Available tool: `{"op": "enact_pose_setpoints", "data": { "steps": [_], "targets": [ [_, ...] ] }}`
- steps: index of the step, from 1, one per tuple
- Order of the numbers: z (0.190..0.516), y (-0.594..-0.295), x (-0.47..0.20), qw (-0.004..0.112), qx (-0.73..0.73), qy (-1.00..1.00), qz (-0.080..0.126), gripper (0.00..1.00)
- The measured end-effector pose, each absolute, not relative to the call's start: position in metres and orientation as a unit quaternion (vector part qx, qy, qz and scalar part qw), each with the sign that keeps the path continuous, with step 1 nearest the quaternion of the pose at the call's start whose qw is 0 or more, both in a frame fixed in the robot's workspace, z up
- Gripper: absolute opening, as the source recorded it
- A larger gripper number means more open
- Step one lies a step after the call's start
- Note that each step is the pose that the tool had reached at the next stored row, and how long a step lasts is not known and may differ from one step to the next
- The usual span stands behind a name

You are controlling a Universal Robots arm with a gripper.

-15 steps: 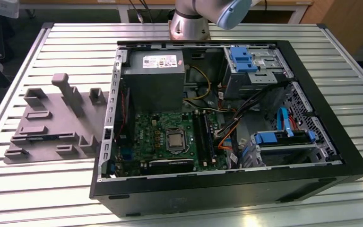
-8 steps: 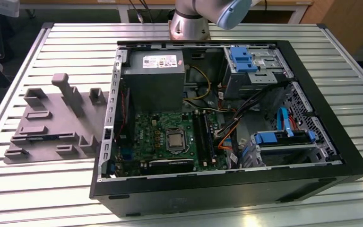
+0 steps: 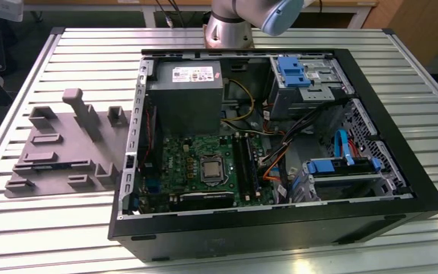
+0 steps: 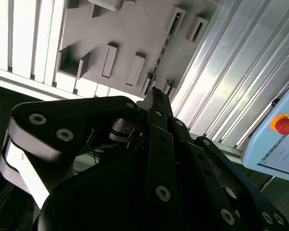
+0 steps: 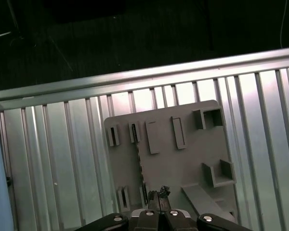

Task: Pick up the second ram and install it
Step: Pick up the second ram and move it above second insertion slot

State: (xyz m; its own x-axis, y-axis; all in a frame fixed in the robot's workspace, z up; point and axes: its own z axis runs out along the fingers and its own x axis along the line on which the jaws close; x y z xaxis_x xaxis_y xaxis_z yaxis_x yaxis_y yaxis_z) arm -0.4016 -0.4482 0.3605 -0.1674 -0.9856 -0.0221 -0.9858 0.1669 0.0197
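Evidently the second ram (image 5: 139,166) is standing on edge in a slot of the grey holder (image 5: 183,154), showing as a thin dark strip in the first wrist view; I judge it is standing upright so that its long upper edge is offering itself for a grasp. The pincer (image 5: 159,194) is hanging above the holder, apart from the stick, its tips drawn together and gripping nothing. The holder is lying on the slatted worktop (image 3: 21,222) at about nine o'clock from the open computer case (image 3: 401,188).
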Motion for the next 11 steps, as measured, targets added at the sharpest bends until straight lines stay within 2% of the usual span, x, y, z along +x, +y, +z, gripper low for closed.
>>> {"op": "enact_pose_setpoints", "data": {
  "steps": [11],
  "targets": [
    [0.3604, -0.4482, -0.4017, 0.002, -0.656, 0.754, 0.015, 0.11]
  ]
}}
